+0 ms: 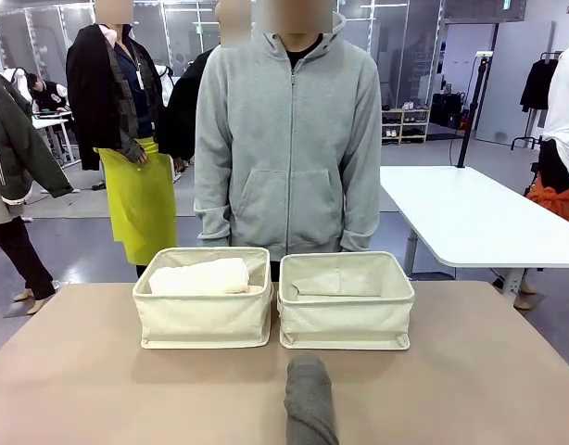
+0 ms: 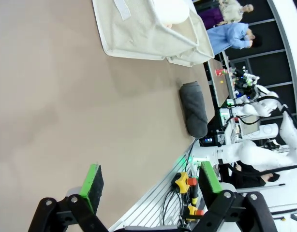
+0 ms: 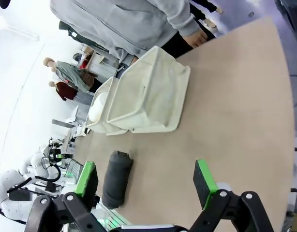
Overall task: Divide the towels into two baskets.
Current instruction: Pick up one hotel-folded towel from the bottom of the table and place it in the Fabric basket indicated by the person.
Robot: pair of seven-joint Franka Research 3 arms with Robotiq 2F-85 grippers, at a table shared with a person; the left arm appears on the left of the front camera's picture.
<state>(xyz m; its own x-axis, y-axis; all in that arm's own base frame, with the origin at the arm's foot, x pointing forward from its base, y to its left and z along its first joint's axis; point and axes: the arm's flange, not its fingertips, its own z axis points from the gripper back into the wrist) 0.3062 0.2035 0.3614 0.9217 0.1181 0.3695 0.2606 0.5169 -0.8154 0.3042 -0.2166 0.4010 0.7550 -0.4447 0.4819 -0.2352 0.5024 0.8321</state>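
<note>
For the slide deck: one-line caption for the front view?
Two cream baskets side by side, a pale towel in the left one, a dark grey towel on the table before them.

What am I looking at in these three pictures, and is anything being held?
One picture looks across a tan table at a person in a grey hoodie. The other two come from cameras on two robot arms' wrists. Each shows its own black claw with green pads: the left claw and the right claw, both open and holding nothing. On the table stand two cream canvas baskets. The left basket holds a white rolled towel. The right basket stands beside it. A dark grey rolled towel lies before them.
</note>
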